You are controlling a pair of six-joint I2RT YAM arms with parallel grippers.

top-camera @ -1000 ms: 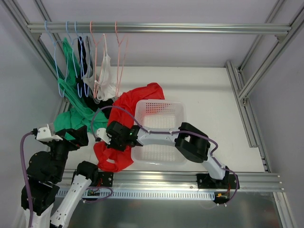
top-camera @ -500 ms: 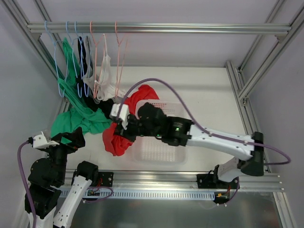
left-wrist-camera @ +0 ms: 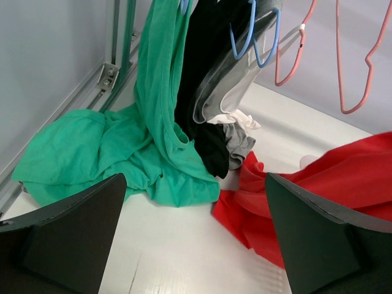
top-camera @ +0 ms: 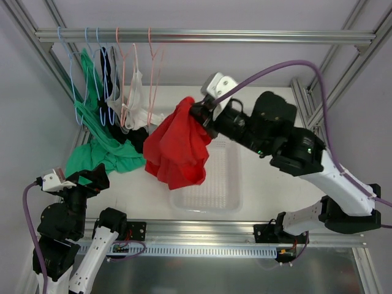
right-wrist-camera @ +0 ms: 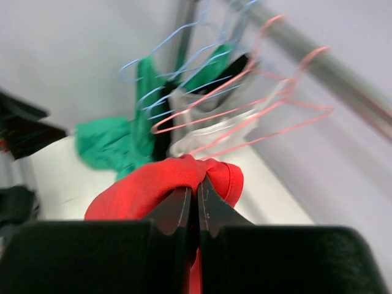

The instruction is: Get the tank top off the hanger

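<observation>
Red tank top (top-camera: 177, 150) is pinched at its upper edge by the right gripper (top-camera: 197, 114), fingers (right-wrist-camera: 177, 211) pressed fully together on a fold of the cloth. Rest of it hangs off the hangers, by the left end of the white basket (top-camera: 231, 184); whether the hem touches the table (top-camera: 269, 110) is unclear. Right arm is raised and reaches left, wrist near the pink hangers (top-camera: 153, 67) on the rail (top-camera: 245, 36). Left gripper (top-camera: 86, 179) is spread wide, holding nothing, low at the near-left corner, facing the green garment (top-camera: 98, 153) heaped there.
</observation>
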